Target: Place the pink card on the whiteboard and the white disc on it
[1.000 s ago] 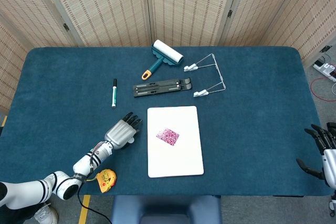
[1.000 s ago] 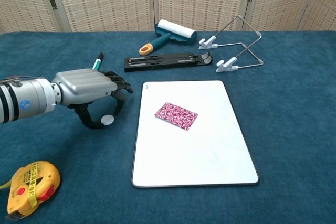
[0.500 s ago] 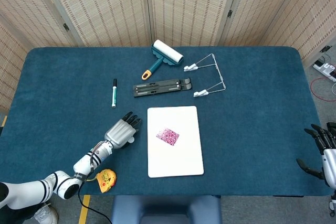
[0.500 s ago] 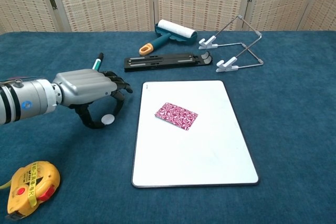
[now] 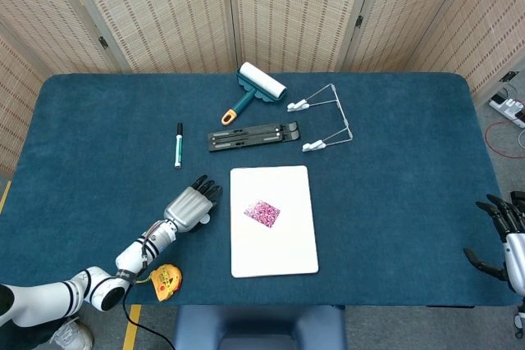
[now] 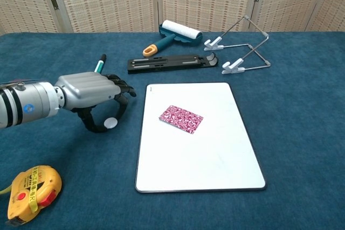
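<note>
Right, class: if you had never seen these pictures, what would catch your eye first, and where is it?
The white whiteboard at the table's middle stands out against the blue cloth, with the pink card lying on its upper half. Just left of it, the left robot hand pinches the white disc. A yellow tape measure sits at the near left edge.
</note>
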